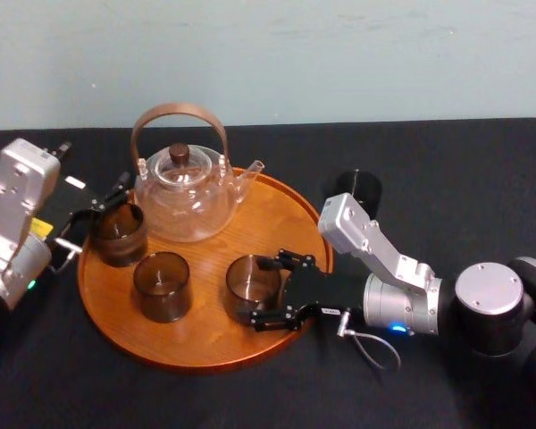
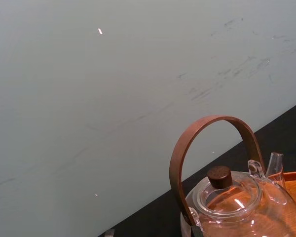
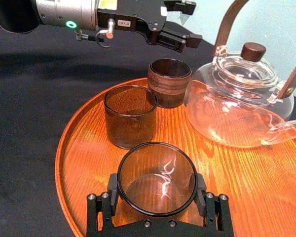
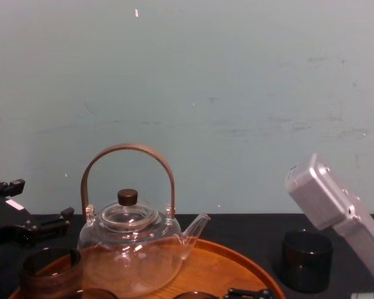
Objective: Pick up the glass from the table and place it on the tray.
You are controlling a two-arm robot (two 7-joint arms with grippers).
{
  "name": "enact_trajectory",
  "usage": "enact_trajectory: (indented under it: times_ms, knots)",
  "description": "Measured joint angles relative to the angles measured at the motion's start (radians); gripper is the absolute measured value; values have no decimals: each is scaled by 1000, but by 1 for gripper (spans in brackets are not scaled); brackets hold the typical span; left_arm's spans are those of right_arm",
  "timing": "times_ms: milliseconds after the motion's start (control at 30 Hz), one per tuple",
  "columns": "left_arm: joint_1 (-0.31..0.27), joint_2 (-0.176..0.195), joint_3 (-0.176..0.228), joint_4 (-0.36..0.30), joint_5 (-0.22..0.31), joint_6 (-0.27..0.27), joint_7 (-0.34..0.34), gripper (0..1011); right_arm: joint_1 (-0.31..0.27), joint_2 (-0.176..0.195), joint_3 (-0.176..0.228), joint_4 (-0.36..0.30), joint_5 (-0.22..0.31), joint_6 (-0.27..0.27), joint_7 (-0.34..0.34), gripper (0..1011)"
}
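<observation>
Treat placement as nearly complete: release glass (image 3: 157,170), standing on tray (image 3: 84,163) and pinched by right claw (image 3: 158,192), then withdraw; leave spread left claw (image 3: 182,23) at tray's left rim.

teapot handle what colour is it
The teapot handle is brown, a plain arched band; best seen in the left wrist view.

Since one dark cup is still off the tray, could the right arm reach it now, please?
Not straight away, I think: the right pincer is around a glass on the tray, and the cup sits behind that arm.
</observation>
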Motion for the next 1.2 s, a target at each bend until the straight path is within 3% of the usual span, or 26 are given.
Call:
enact_trajectory:
  times_ms: [167, 333, 1000, 1200]
  knots:
    - [0, 0, 0, 0, 0, 0, 0, 1001, 0, 0, 0, 0, 2, 0, 1, 914]
    - [0, 0, 0, 0, 0, 0, 0, 1001, 0, 0, 1, -1, 3, 1, 2, 1000]
    - [0, 0, 0, 0, 0, 0, 0, 1001, 0, 1, 2, -2, 6, 0, 7, 1002]
    - [0, 0, 0, 0, 0, 0, 0, 1001, -12, 26, 18, -22, 37, -8, 38, 1002]
